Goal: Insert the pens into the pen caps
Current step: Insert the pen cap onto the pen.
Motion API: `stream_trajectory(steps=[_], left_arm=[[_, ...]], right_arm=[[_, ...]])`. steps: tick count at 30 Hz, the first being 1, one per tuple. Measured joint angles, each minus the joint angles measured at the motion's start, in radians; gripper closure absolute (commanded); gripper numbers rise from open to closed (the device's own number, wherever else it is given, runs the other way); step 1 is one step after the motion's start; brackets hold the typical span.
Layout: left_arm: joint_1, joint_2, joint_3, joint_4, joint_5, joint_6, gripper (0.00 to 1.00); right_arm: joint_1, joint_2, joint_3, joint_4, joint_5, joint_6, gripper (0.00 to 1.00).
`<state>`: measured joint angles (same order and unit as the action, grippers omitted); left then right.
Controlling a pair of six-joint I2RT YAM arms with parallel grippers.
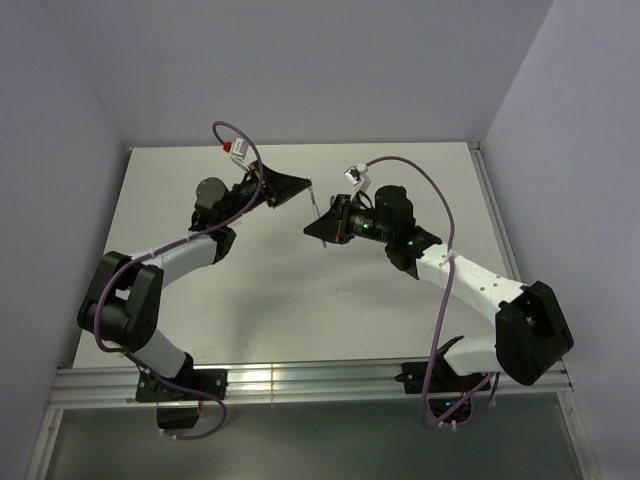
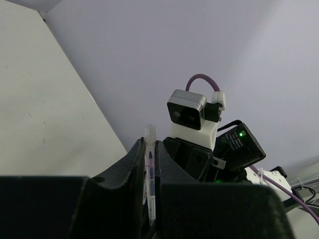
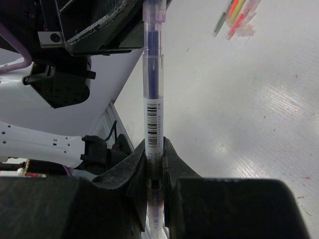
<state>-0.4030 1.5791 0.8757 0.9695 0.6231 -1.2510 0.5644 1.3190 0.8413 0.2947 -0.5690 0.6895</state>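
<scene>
Mid-air above table [image 1: 300, 300] | 1 pen [image 3: 154, 99] | left hand [image 2: 151, 149], right hand [image 3: 154, 147]: both clamped on it

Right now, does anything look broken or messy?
Nothing looks broken or spilled. The left gripper and right gripper both clamp one blue pen, and spare pens lie in a loose pile on the table.

Clear pen [image 3: 153, 99], dark blue core, black-and-white barcode label, between the black fingers [image 3: 124, 179] of the right gripper [image 3: 154, 145]. Beyond the tips and to their right, loose pens [image 3: 235, 17] (green, yellow, red, pink) on the white table [image 3: 249, 124].
</scene>
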Motion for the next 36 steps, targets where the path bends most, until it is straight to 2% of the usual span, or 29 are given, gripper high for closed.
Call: stream_trajectory(steps=[16, 24, 36], left_arm=[[-0.041, -0.008, 0.002, 0.013, -0.044, -0.018, 1.0], [-0.088, -0.068, 0.002, -0.012, -0.096, 0.03, 1.0], [-0.113, -0.093, 0.002, -0.009, -0.086, 0.074, 1.0]], right_arm=[[-0.019, -0.025, -0.009, 0.021, -0.001, 0.024, 1.0], [-0.022, -0.071, -0.038, 0.088, -0.017, 0.047, 1.0], [-0.023, -0.113, -0.085, 0.146, -0.029, 0.041, 1.0]])
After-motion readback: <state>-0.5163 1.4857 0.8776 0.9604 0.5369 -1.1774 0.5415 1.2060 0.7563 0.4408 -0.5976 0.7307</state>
